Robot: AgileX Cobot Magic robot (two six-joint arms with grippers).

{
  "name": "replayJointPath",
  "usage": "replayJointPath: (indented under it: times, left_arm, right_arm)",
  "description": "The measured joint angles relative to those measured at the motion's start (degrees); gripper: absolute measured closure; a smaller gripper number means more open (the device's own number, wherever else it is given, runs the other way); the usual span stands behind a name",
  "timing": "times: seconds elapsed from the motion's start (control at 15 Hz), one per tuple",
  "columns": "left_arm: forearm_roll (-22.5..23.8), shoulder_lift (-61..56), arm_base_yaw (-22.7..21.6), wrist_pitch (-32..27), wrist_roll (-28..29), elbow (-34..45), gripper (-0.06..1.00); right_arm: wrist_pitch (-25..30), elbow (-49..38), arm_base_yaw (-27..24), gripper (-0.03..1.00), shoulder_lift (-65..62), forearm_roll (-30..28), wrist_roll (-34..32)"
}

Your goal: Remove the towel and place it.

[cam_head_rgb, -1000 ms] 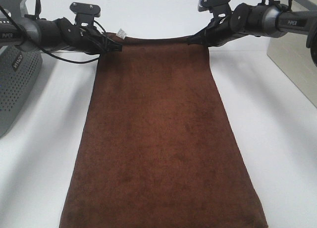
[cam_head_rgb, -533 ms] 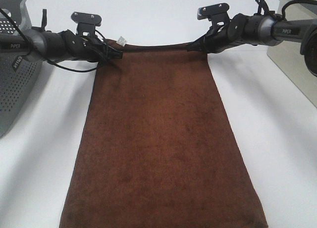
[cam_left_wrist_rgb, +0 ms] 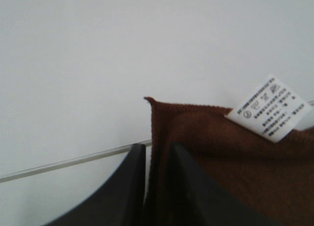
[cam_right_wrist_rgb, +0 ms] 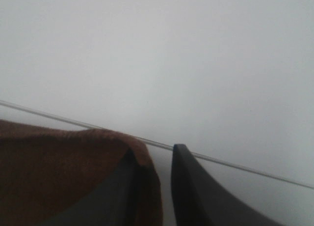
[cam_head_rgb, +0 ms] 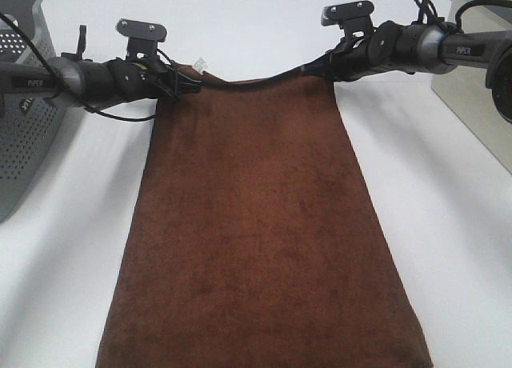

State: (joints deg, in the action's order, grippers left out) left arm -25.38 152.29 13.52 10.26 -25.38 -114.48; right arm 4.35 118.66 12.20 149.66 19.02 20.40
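Observation:
The dark reddish-brown towel (cam_head_rgb: 256,224) lies flat along the white table, running past the near edge of the exterior high view. Its far edge sags between its two corners. My left gripper (cam_head_rgb: 192,84) is at the far left corner, next to the white tag (cam_head_rgb: 198,64). In the left wrist view the towel corner (cam_left_wrist_rgb: 196,137) stands loosely between the slightly parted jaws of the left gripper (cam_left_wrist_rgb: 158,147), with the tag (cam_left_wrist_rgb: 272,108) beside it. My right gripper (cam_head_rgb: 306,68) is at the far right corner. There the cloth (cam_right_wrist_rgb: 59,167) drapes over one finger, and the right gripper (cam_right_wrist_rgb: 156,152) shows a bare gap.
A grey perforated basket (cam_head_rgb: 24,128) stands at the table's left edge, behind the left arm. A beige box (cam_head_rgb: 472,104) sits at the right edge beside the right arm. Bare white table (cam_head_rgb: 448,248) flanks the towel on both sides.
Both grippers' jaws have parted from their pinch on the towel's far corners. The far edge now sags lower in the middle. Both arms have barely shifted.

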Motion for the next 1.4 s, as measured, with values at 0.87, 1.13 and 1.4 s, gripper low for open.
replayJointPath:
  times: [0.87,1.13,1.4]
  left_arm:
    - [0.7,2.5,0.0,8.1,4.1,-0.2,0.35]
    - [0.7,6.2,0.0,9.0,4.1,-4.0,0.35]
    - [1.0,8.1,-0.1,9.2,4.1,-6.6,0.35]
  right_arm:
    - [-4.8,0.0,-3.0,0.44,3.0,4.7,-1.1]
    - [-4.4,0.0,-3.4,0.44,3.0,9.9,-1.1]
    - [-3.0,0.0,-3.4,0.44,3.0,10.8,-1.1]
